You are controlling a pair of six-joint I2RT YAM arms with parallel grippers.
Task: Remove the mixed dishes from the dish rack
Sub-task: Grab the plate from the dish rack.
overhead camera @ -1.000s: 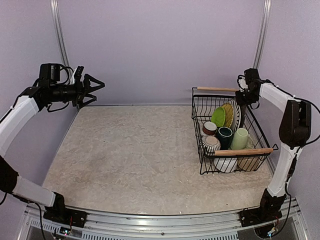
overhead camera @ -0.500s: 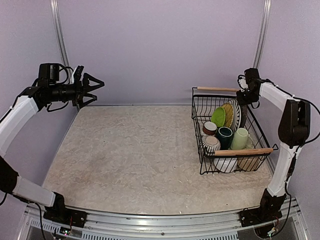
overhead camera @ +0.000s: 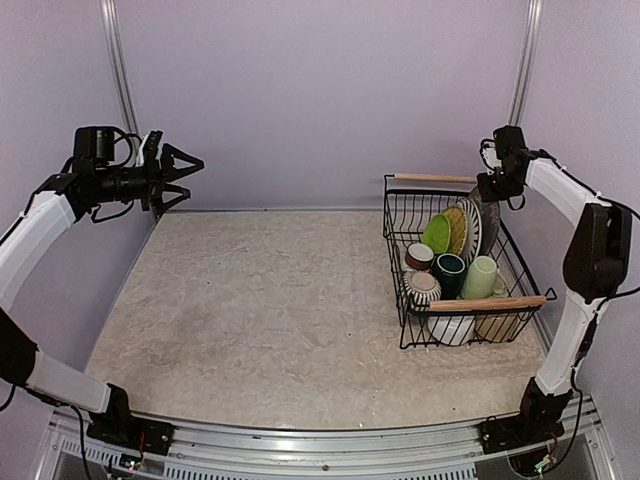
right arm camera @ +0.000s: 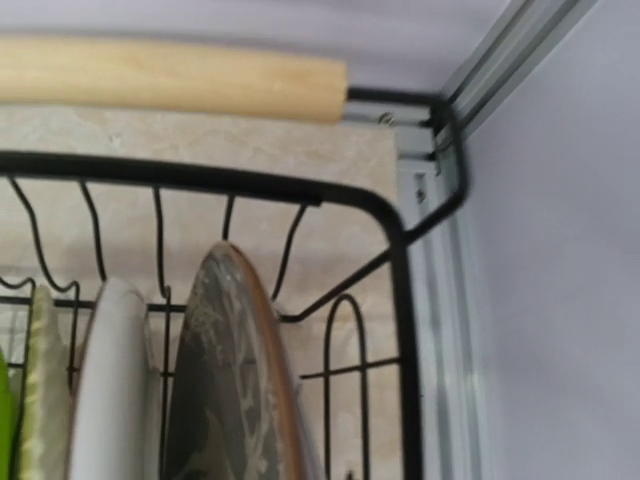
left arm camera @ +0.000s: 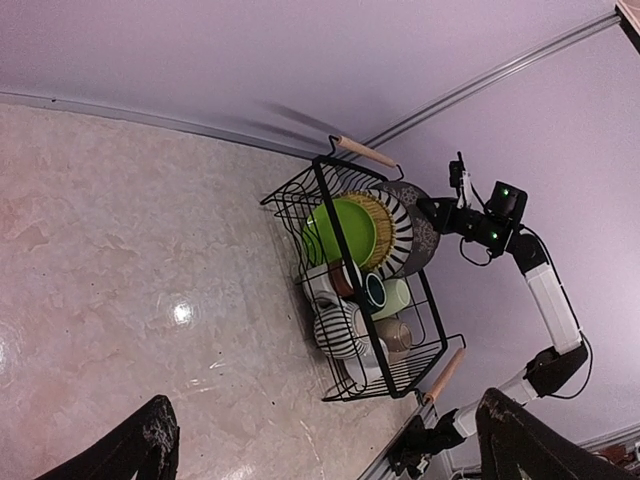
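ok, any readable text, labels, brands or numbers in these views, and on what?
None readable in any view.
The dish rack carries no lettering or label.
The striped plate and the dark patterned plate show only decoration, no words or numbers.

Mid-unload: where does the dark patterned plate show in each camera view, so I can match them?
Top external: dark patterned plate at the dish rack's far right, last in the plate row.
Left wrist: right of centre, outermost upright plate.
Right wrist: bottom centre, edge-on, close up.
Shared landmark: the far wooden handle, visible in all three.
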